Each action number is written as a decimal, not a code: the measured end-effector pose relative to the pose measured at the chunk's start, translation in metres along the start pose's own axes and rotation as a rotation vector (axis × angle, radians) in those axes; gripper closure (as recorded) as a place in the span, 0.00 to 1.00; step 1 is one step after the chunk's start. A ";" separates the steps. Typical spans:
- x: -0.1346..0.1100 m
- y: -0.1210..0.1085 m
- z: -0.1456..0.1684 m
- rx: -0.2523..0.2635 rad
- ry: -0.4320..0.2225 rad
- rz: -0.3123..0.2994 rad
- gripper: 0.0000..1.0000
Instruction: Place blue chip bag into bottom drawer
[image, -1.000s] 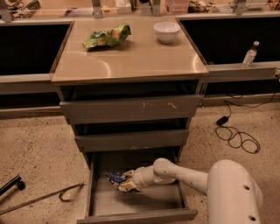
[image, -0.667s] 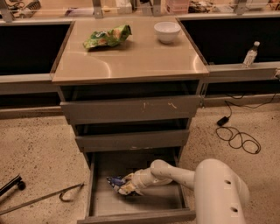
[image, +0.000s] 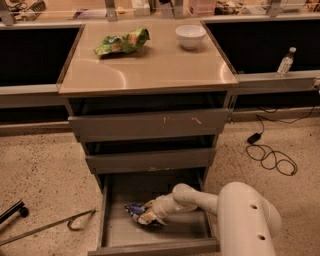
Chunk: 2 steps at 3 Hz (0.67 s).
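The bottom drawer is pulled out open, showing its flat grey floor. The blue chip bag, dark blue and wrinkly, lies low inside it at the left-middle. My gripper reaches down into the drawer from the right and is at the bag, right against it. My white arm fills the lower right and hides the drawer's right part.
A green and yellow snack bag and a white bowl sit on the cabinet top. Two shallower drawers stand above. A metal rod lies on the floor left; a black cable lies right; a bottle stands on a ledge.
My arm has shifted slightly left and lower into the drawer; the blue chip bag has been lowered with the gripper to the drawer floor.
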<state>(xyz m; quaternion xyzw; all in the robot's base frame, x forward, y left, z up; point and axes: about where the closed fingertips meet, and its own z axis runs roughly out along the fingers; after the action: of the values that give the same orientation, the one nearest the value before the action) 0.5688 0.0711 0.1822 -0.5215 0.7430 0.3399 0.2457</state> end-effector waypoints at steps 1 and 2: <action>0.000 0.000 0.000 0.000 0.000 0.000 0.57; 0.000 0.000 0.000 0.000 0.000 0.000 0.34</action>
<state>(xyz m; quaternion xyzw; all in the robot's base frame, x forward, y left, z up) 0.5687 0.0712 0.1821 -0.5215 0.7430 0.3400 0.2457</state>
